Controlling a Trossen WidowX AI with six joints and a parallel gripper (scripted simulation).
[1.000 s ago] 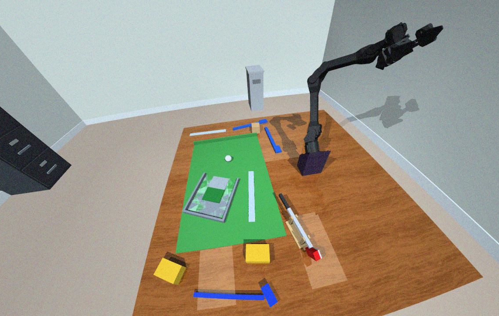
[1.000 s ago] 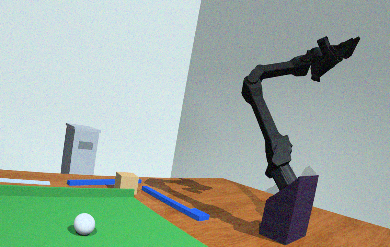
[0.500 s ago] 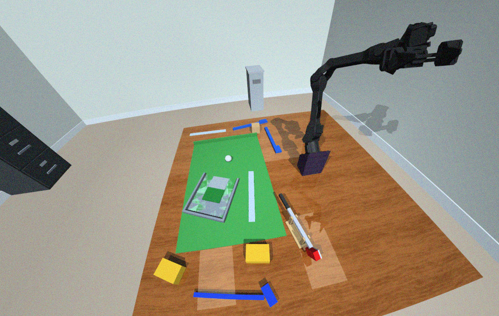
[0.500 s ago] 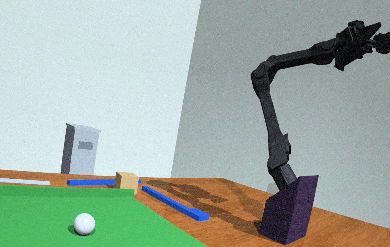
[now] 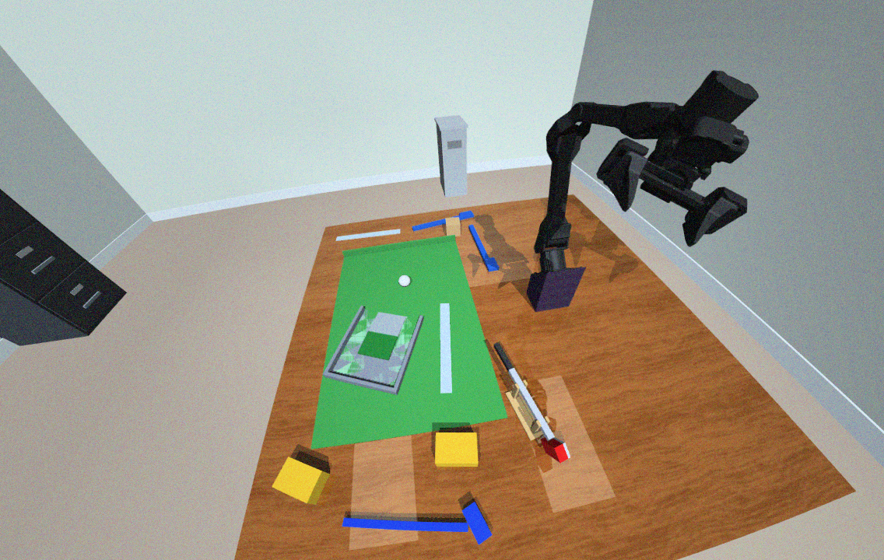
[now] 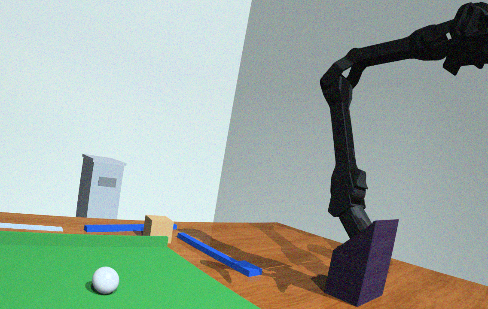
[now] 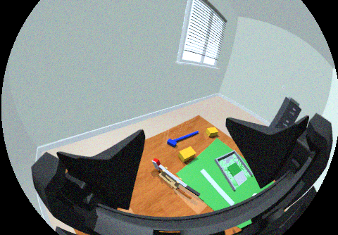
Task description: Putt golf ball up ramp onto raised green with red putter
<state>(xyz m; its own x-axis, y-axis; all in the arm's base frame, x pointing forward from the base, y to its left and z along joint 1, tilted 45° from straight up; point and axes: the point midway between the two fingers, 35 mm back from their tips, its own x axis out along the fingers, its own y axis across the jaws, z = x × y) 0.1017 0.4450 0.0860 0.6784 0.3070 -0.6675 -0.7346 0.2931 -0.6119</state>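
The red putter, with its red head, white shaft (image 5: pixel 530 403) (image 7: pixel 174 176) and black grip, lies on a tan wooden stand (image 5: pixel 523 415) (image 7: pixel 168 179) right of the green mat. The white golf ball (image 5: pixel 404 280) (image 6: pixel 105 280) rests on the mat's far part; in the wrist view it is mostly hidden at the mat's lower edge. The grey-walled ramp holds the raised dark green square (image 5: pixel 377 344) (image 7: pixel 234 169), with its grey slope (image 5: pixel 389 322) facing the ball. My gripper (image 5: pixel 658 224) (image 7: pixel 186 128) is wide open and empty, high above the table and well away from the putter.
A white strip (image 5: pixel 445 348) (image 7: pixel 216 186) lies on the mat between ramp and putter. Two yellow blocks (image 5: pixel 456 449) (image 5: pixel 300 480) and a blue club (image 5: pixel 403 523) (image 7: pixel 186 136) lie beyond the mat's near end. More blue bars (image 5: pixel 482 246) (image 6: pixel 211 251) and a tan block (image 5: pixel 453 226) (image 6: pixel 158 228) are near the ball's end.
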